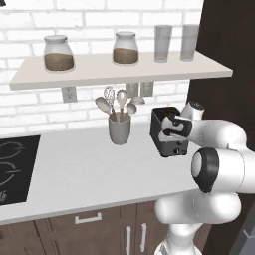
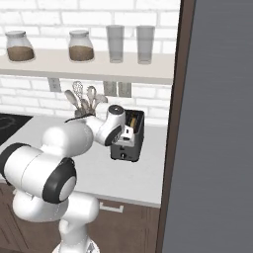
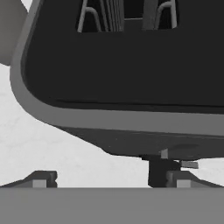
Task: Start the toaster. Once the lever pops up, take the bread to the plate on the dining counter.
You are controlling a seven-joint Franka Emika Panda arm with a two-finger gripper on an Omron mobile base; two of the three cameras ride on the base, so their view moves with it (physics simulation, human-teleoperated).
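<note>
The toaster [image 1: 169,133] sits near the right end of the white worktop [image 1: 84,172], under a shelf [image 1: 119,67] on white brick. The gripper [image 3: 111,180] hovers at its narrow face, fingers spread, holding nothing.

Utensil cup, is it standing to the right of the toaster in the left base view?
No, the utensil cup stands on the counter left of the toaster, with a clear gap between them.

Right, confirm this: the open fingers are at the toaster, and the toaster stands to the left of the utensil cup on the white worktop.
One part is wrong: the toaster stands to the right of the utensil cup, as the left base view shows. The rest holds: it sits on the white worktop, with the open fingers at it.
</note>
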